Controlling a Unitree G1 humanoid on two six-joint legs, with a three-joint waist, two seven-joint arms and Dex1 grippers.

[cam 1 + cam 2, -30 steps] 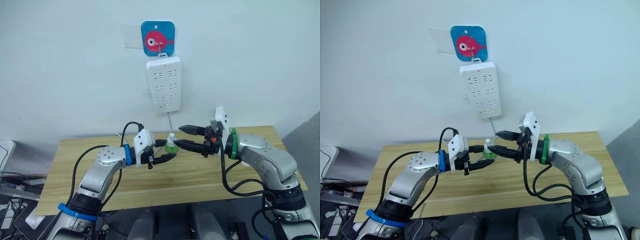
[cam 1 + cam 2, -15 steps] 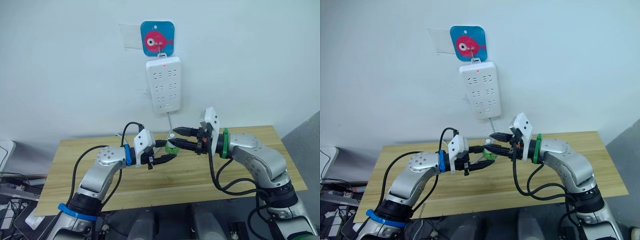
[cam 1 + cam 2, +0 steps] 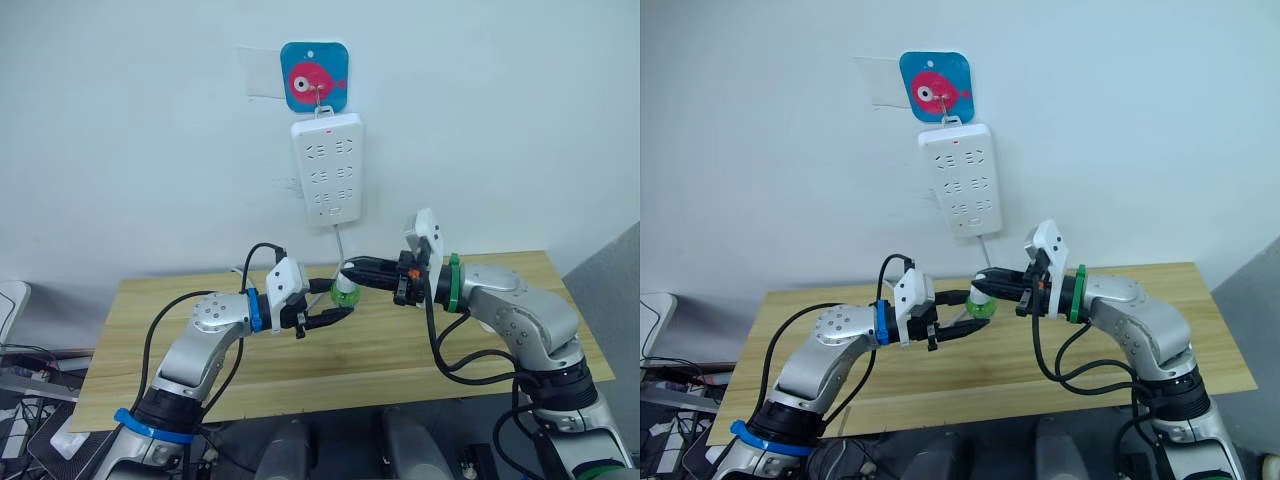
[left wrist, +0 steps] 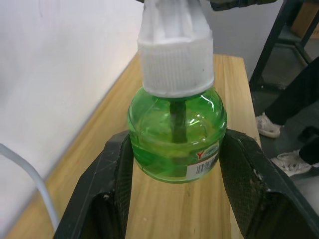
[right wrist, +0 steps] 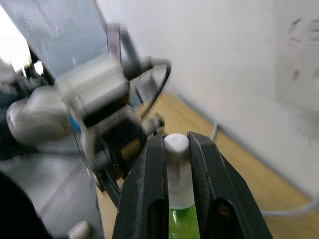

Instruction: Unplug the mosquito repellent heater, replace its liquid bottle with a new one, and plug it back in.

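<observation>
A small round bottle of green liquid [image 3: 344, 294] with a white ribbed cap [image 4: 175, 69] is held upright above the table's middle. My left gripper [image 3: 335, 301] is shut on its green body [image 4: 175, 130], one black finger on each side. My right gripper [image 3: 351, 268] comes in from the right and is shut on the white cap [image 5: 177, 145], its fingers [image 5: 153, 169] pressed to both sides. The green body [image 5: 182, 217] shows just under them. The mosquito repellent heater lies on the table at the right, mostly hidden by my right arm.
A white multi-socket power strip [image 3: 328, 170] hangs on the wall from a blue fish hook [image 3: 315, 76]; its white cable [image 3: 340, 246] drops behind the bottle. The wooden table [image 3: 400, 352] lies below both arms. A person's shoes [image 4: 269, 125] stand beyond the table's end.
My right gripper was open to the right of the bottle; it moved left over the cap and shut on it. The left gripper kept holding the bottle still.
</observation>
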